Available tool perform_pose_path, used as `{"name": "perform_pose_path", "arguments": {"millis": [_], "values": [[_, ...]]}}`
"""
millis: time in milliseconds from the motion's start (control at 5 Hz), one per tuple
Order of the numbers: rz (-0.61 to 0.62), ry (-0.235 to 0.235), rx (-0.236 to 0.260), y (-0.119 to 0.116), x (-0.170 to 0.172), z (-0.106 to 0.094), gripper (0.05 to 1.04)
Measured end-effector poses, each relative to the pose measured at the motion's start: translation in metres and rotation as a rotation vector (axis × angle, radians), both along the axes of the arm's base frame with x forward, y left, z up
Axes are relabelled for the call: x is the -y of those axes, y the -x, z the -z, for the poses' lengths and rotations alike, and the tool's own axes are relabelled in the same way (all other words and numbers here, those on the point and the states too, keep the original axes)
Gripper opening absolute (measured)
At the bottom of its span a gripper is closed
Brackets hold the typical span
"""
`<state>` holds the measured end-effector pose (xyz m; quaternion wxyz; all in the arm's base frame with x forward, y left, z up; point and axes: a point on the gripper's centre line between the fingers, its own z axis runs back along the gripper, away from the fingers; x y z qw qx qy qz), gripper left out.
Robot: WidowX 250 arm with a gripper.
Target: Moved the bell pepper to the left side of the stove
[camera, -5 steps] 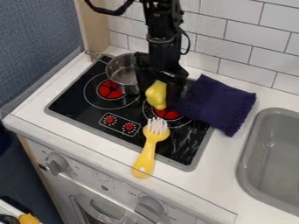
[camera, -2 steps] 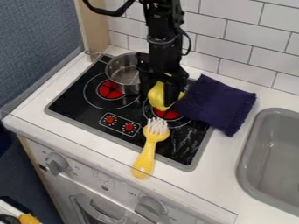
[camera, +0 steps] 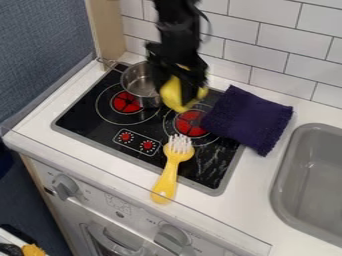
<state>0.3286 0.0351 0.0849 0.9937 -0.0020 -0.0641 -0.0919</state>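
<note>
While the white surface (camera: 270,185) carries the whole stove (camera: 83,120), the likeliest trouble is on the way to its left side: the pot (camera: 135,85) stands just beside the load, so a low sweep could clip its rim and tip it, or knock the load free. Above the stove, between pot and purple cloth (camera: 250,117), the tool (camera: 179,92) pinches the bell pepper (camera: 172,95). A rounded, probably slick skin could let it twist or slip if the grip is off-centre. The pepper is plump and bright yellow, bulging out below the black fingers, its back part hidden.
</note>
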Motion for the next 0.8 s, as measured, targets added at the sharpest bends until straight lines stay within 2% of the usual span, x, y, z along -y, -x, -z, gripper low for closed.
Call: {"name": "perform_pose_path", "arguments": {"millis": [200, 400, 600, 800], "values": [[-0.186, -0.068, -0.036, 0.03, -0.049, -0.018, 0.748], [-0.303, -0.125, -0.082, 0.054, -0.091, -0.013, 0.748], [-0.353, -0.17, -0.134, 0.068, -0.126, 0.001, 0.748], [-0.347, -0.185, -0.125, 0.065, -0.136, 0.018, 0.748]]}}
